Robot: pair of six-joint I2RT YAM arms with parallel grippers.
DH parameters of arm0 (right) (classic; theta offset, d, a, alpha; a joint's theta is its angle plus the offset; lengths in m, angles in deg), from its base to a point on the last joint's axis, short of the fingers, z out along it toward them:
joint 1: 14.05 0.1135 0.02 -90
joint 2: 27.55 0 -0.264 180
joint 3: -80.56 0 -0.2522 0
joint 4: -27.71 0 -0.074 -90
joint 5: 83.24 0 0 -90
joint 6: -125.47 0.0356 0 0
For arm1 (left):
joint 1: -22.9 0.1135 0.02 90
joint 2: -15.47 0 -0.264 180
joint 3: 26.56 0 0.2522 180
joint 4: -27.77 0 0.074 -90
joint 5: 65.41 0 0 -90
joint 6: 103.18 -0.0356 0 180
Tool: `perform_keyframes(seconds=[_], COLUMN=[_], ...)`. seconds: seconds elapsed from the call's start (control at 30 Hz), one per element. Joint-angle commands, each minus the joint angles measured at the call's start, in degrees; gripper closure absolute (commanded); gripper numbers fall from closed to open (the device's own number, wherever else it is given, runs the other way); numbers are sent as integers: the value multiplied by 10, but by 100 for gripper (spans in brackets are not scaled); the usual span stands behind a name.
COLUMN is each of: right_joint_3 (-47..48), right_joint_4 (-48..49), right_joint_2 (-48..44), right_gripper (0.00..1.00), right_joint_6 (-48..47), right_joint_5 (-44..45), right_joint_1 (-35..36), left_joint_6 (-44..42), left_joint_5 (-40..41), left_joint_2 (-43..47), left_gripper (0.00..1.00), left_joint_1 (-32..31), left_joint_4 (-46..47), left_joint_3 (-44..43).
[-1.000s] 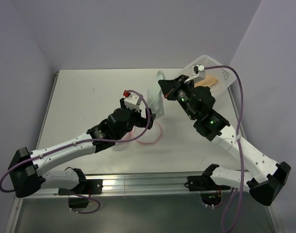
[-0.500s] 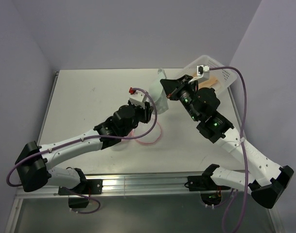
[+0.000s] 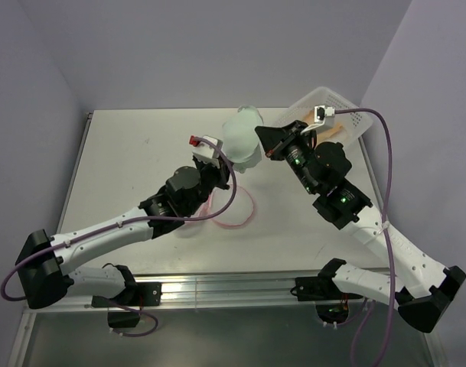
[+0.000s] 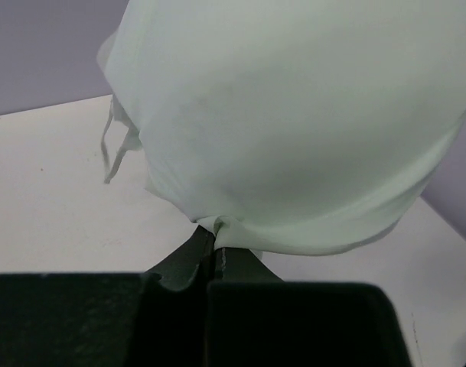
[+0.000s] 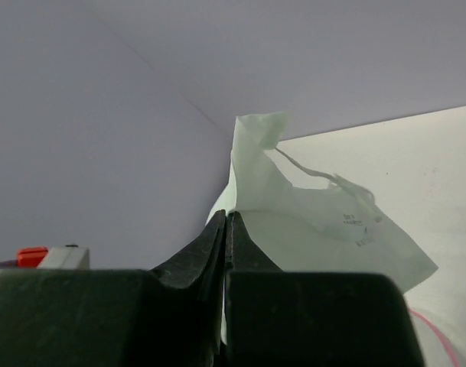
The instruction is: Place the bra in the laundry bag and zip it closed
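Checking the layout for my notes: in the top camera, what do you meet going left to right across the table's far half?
Left gripper → bra, pinched in both grippers' jaws → right gripper → white perforated basket.

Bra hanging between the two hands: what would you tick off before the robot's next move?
1. Left hand shut on bra: ok.
2. Right hand shut on bra: ok.
3. Bra lifted off table: ok.
4. Bra inside laundry bag: not ok; the bag lies apart on the table.
5. Bag mouth open enough: cannot tell.
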Motion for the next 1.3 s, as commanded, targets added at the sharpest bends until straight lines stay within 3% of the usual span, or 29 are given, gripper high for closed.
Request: perform_keyframes(seconds=[0.0, 0.13, 0.23, 0.27, 0.33, 0.43, 0.6, 0.67, 0.77, 0.97, 1.13, 1.27], right_joint_3=[-14, -43, -71, -78, -72, -54, -34, -37, -47, -46, -44, -31], right_joint_4=[20, 8, -12, -23, -71, -128, -184, -178, -154, -119, -112, -103], right_joint_2=[-29, -54, -76, -79, -85, -90, -116, -124, -125, -100, -93, -57], right_gripper=[100, 100, 80, 60, 42, 31, 28, 20, 11, 8, 6, 4], right_joint_6=[0, -1, -15, -21, -46, -105, -198, -222, -258, -318, -368, -355], right_joint_5=[-1, -16, -21, -27, -34, -75, -111, -123, -218, -415, -531, -631], right_joint_1=[5, 5, 5, 5, 5, 5, 5, 4, 4, 3, 4, 4], left_joint_6=[17, 42, 48, 47, 49, 50, 60, 65, 67, 40, 2, -14], left_joint_5=[1, -45, -81, -93, -126, -169, -215, -237, -291, -469, -561, -623], left_joint_2=[37, 65, 85, 91, 103, 116, 145, 165, 187, 228, 267, 271], left_gripper=[100, 100, 100, 100, 100, 100, 100, 100, 100, 100, 100, 100], left_joint_1=[9, 41, 57, 63, 68, 76, 75, 76, 76, 76, 77, 77], left_joint_4=[36, 24, 10, 5, -19, -69, -127, -147, -172, -277, -378, -442], left_joint_3=[5, 6, 10, 11, 7, -2, -1, 4, 3, -31, -61, -87])
